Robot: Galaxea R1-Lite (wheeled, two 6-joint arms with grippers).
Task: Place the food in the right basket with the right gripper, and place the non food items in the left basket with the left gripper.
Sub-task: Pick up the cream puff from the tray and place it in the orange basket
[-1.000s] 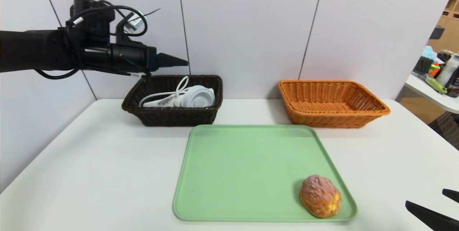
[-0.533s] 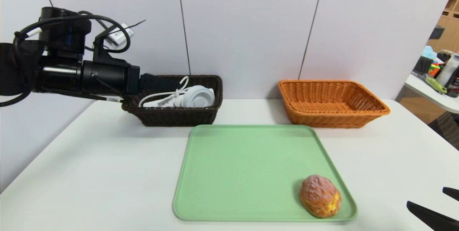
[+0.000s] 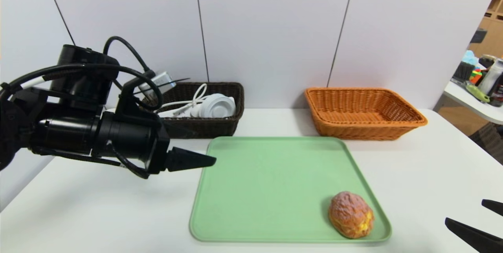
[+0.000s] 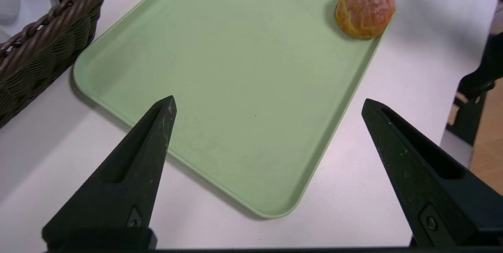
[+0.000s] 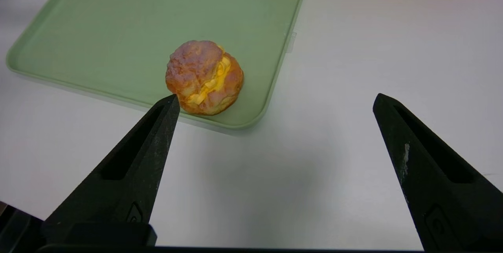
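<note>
The white table (image 3: pixel 98 213) carries everything, and the green tray (image 3: pixel 275 182) at its middle serves as the landmark. The tray lies flat, bare across most of its surface. Behind the tray's far left corner stands the dark brown basket (image 3: pixel 204 127), just beside the tray edge without touching it; inside it lies a white device (image 3: pixel 216 105) with its white cable (image 3: pixel 184 101) looped beside it. Behind the tray's far right corner stands the orange basket (image 3: pixel 365 113), holding nothing that can be seen. Off past the orange basket, well apart from the tray, a side table (image 3: pixel 471 101) bears a clutter of small items too small to tell apart.

The left arm reaches in low over the table, partly covering the brown basket's left end in the head view. The left gripper (image 3: pixel 192 159) hovers at the tray's left edge, tips pointing across the tray; its wrist view shows the jaws wide apart and holding nothing. The right gripper (image 3: pixel 477 227) sits low, off the tray's near right corner, jaws also spread wide and empty.

The cream puff (image 3: pixel 351 214) rests in the tray's near right corner, close to the rim, nothing lying between it and the right gripper
</note>
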